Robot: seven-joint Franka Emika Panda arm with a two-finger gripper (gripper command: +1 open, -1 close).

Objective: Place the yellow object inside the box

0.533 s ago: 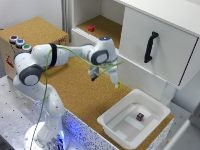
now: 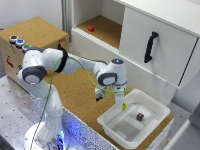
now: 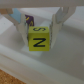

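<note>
My gripper (image 2: 123, 103) is shut on the yellow object (image 2: 124, 106), a tiny yellow cube. It hangs just above the rim of the box (image 2: 112, 116), a shallow white tub on the cork surface at the exterior view's right. In the wrist view the cube (image 3: 39, 37) shows black letters and sits pinched between my two fingers (image 3: 21, 26), with the white tub (image 3: 50, 62) below. A purple small block (image 2: 139, 117) lies inside the tub; it also shows in the wrist view (image 3: 29, 20).
A small red block (image 2: 91, 28) lies on the cork shelf of the white cabinet (image 2: 155, 45) behind. A brown cork-topped box with coloured buttons (image 2: 20, 42) stands at the exterior view's left. A cabinet door with a black handle (image 2: 150, 46) is beside the tub.
My gripper has moved with the yellow cube toward the tub and lower, and now hangs at its rim.
</note>
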